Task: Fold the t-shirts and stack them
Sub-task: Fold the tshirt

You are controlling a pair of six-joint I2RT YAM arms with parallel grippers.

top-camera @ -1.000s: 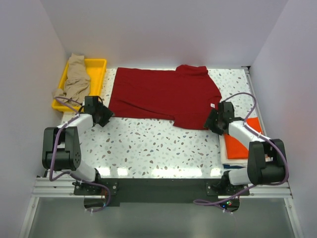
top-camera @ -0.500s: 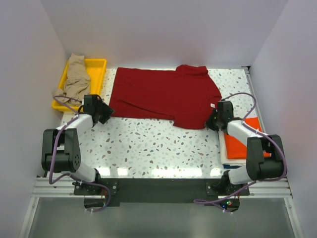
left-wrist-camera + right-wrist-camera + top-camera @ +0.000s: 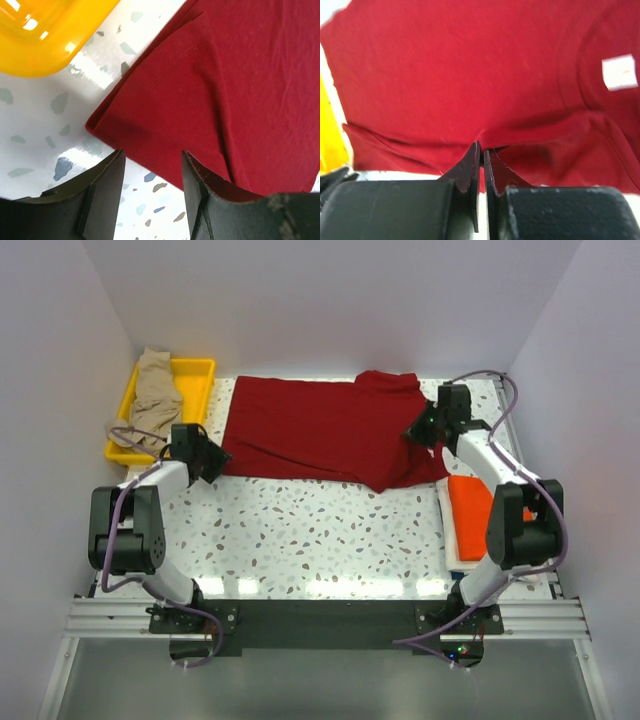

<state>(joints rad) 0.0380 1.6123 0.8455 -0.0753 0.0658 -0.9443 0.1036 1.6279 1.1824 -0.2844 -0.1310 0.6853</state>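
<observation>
Jaws shut, right gripper (image 3: 481,146) pinches red t-shirt (image 3: 445,75) (label (image 3: 620,71) unreadable).

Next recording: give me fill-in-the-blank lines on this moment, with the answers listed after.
1. The right gripper is ___ on the edge of the dark red t-shirt.
2. The left gripper has its fingers ___ at that shirt's near corner.
3. The tan t-shirt lies partly in the yellow tray, at the table's far ___ corner.
4. The orange t-shirt lies ___ the white t-shirt.
Missing words: shut; open; left; on
</observation>
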